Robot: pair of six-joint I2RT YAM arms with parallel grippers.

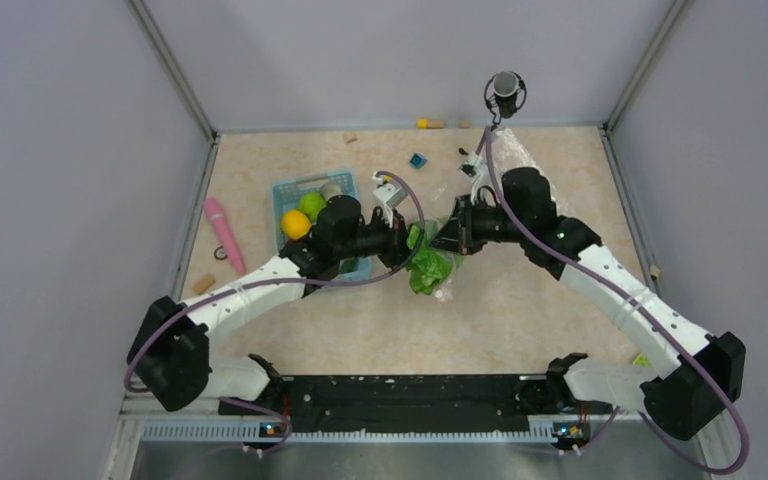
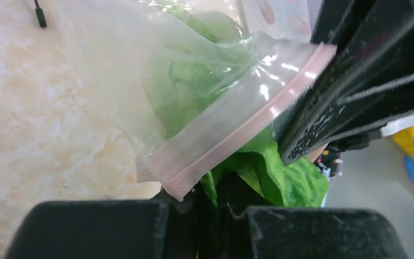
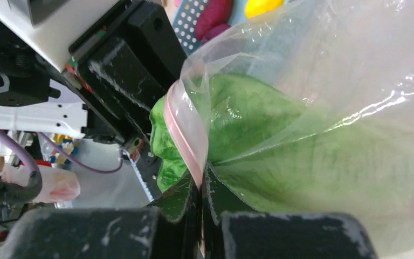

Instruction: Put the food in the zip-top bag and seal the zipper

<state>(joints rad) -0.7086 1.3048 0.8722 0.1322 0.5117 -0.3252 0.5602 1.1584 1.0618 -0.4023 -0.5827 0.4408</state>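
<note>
The lettuce (image 1: pixel 428 270) hangs between my two grippers above mid-table. My left gripper (image 1: pixel 405 243) (image 2: pixel 218 199) is shut on a fold of the leaf (image 2: pixel 296 178), just under the zip-top bag's mouth. The bag (image 2: pixel 113 65) (image 3: pixel 356 70) is clear and crinkled, and most of the lettuce (image 3: pixel 248 118) shows through it, inside. Across the mouth runs the pink zipper (image 2: pixel 248 127) (image 3: pixel 180 127). My right gripper (image 1: pixel 442 238) (image 3: pixel 200 186) is shut on that zipper edge. A lime (image 1: pixel 311 204) and an orange citrus (image 1: pixel 295 224) lie in the basket; a red-purple piece (image 3: pixel 215 13) shows in the right wrist view.
The light blue basket (image 1: pixel 290 190) stands left of the grippers, partly under my left arm. A pink stick (image 1: pixel 225 233) lies near the left wall. Small coloured blocks (image 1: pixel 418 160) sit toward the back wall.
</note>
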